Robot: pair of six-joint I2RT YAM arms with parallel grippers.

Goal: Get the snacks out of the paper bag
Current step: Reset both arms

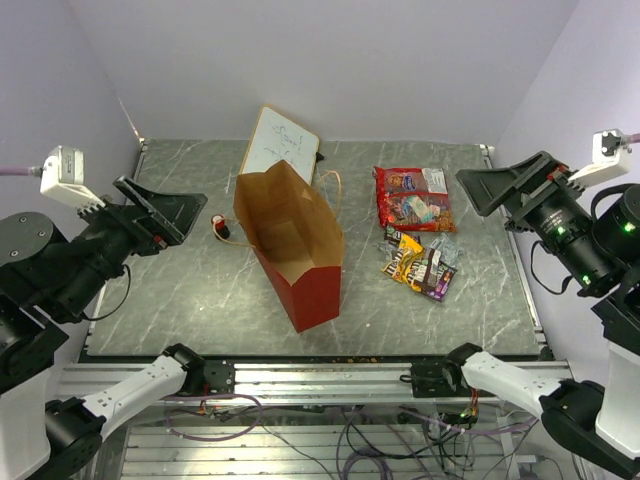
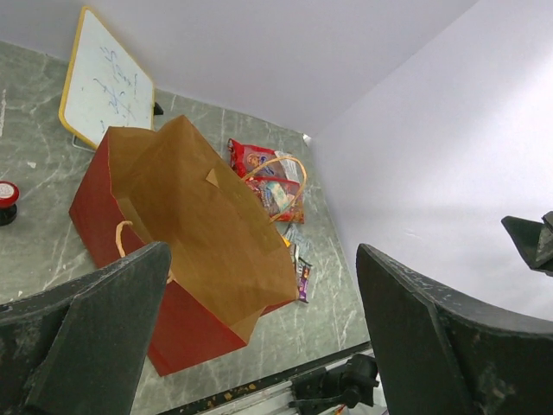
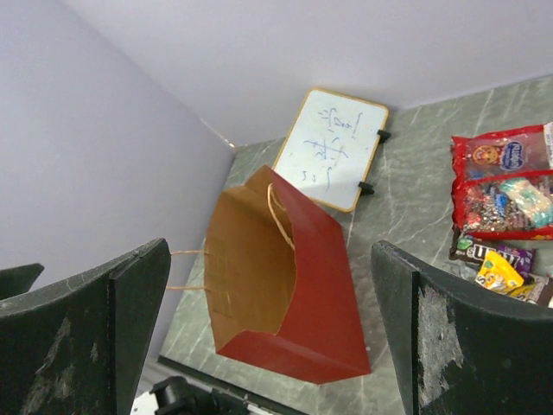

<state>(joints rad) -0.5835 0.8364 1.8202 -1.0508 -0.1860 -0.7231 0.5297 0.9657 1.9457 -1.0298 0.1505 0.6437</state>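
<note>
The paper bag (image 1: 300,250) stands upright mid-table, red outside, brown inside, mouth open; nothing shows in the part of its inside that I can see. It also shows in the left wrist view (image 2: 181,259) and the right wrist view (image 3: 311,285). The large red candy bag (image 1: 412,197) lies flat on the table to its right, with small yellow, dark and silver packets (image 1: 422,263) just in front of it. My left gripper (image 1: 160,208) is open and empty, raised at the far left. My right gripper (image 1: 500,187) is open and empty, raised at the far right.
A white tilted whiteboard (image 1: 281,144) stands behind the bag. A small black jar with a red lid stands left of the bag. The table's front rail (image 1: 320,375) runs along the near edge; purple walls close the back and sides.
</note>
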